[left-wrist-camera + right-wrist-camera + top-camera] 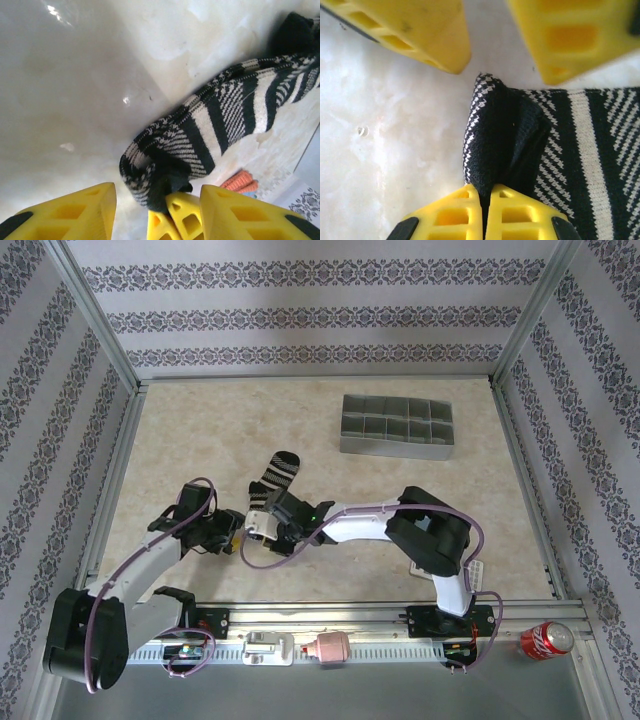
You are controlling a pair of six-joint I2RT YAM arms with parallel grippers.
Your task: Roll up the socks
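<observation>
The right gripper [485,192] has its fingers pressed together, pinching the black cuff of the striped sock [580,150]. The left gripper [157,190] has its fingers parted and straddles that cuff, with the right fingertips between them. An orange ribbed edge [241,181] lies just beside the sock. A grey divided tray [395,427] sits well beyond the sock's toe.
</observation>
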